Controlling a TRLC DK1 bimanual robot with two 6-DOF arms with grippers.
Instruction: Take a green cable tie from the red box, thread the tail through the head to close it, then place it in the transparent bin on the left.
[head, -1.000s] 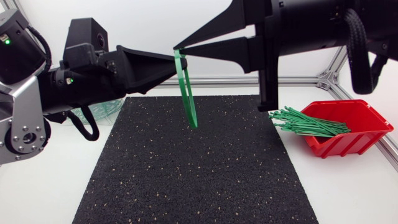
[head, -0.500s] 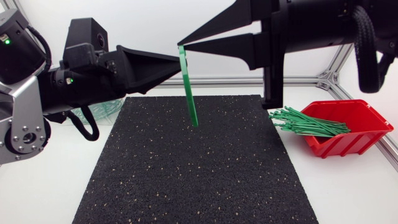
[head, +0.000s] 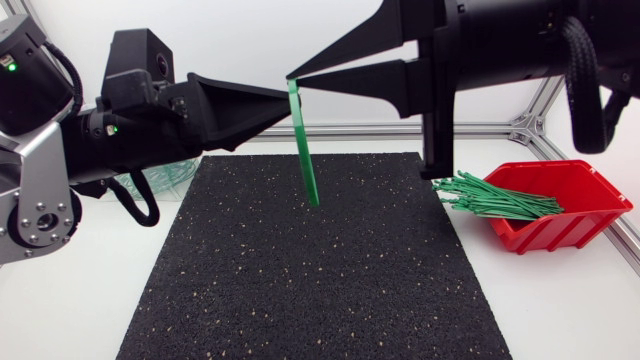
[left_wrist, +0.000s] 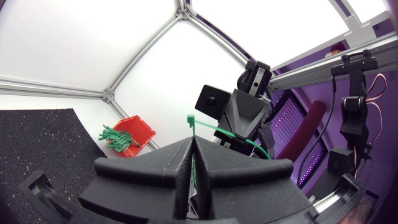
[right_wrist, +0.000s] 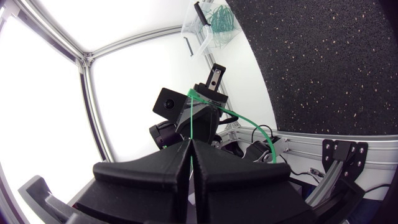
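Bin (head: 150, 180): at the far left of the surface (head: 80, 310), mostly hidden behind the left arm. Green ties show through its clear wall.
Left gripper (head: 286, 99): raised over the far part of the mat (head: 320, 280). Its fingers are pressed together on the tie, and its wrist view shows the green strip pinched between them.
Tie (head: 305, 150): in the air where the two grippers meet, hanging down over the mat. The wrist views show it bent round into a loop, with the head just ahead of the left gripper. Whether the tail has passed through the head cannot be told.
Right gripper (head: 290, 78): tip to tip with the left one and just above it. Its fingers are closed on the top of the tie.
Box (head: 580, 215): on the surface at the right, just off the mat. Spare ties (head: 495, 197) poke out over its open front.
Done: one tie is out of the box and held by both grippers.
In hand: closing the loop, by the look of it.
Left to do: finish the threading if it is not through, then carry the tie to the bin and let it go there.
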